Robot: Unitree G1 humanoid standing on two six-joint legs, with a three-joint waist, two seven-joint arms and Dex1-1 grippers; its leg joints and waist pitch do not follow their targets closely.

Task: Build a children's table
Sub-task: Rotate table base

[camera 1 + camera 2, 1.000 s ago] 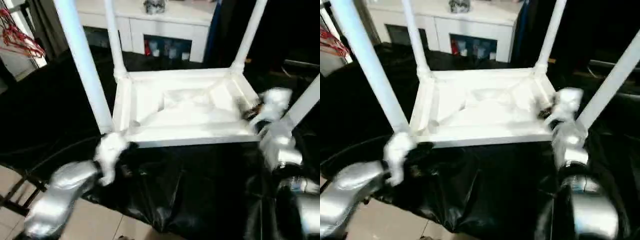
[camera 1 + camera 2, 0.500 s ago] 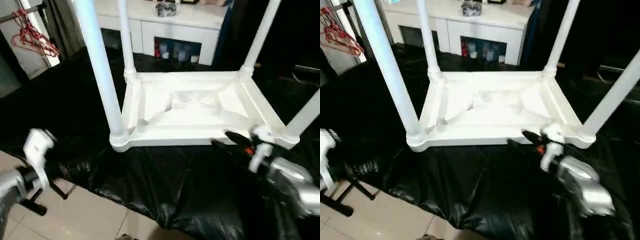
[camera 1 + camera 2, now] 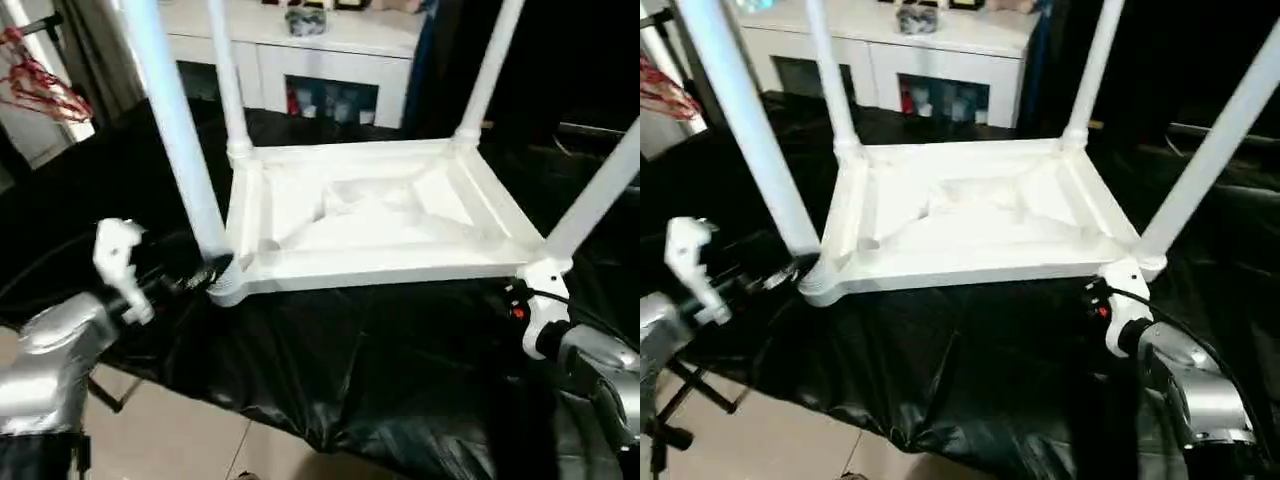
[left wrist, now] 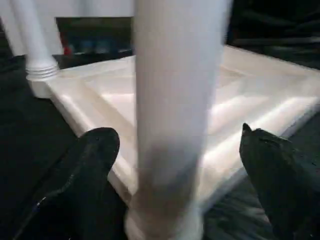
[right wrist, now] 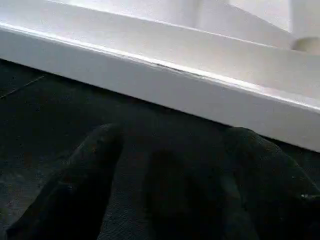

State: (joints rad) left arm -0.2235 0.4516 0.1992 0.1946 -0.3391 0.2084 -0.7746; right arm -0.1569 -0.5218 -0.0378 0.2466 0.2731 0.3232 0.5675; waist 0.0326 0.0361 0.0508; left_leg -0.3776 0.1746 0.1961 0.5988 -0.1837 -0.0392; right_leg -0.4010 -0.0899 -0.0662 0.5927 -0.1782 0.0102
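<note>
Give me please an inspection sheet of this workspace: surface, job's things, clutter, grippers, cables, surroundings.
Surface: black sheet, wrinkled, hanging over the near edge.
Job's things: children's table lies upside down on the sheet, all four legs standing up in its corner sockets.
Clutter: nothing seen on the sheet.
Grippers: left gripper open, one finger on each side of the near left leg, not closed on it. Right gripper open, low on the sheet before the table's edge, holding nothing.
Cables: a thin black cable runs along the right forearm.
Surroundings: white cabinet behind; red hangers at far left; tiled floor below.
</note>
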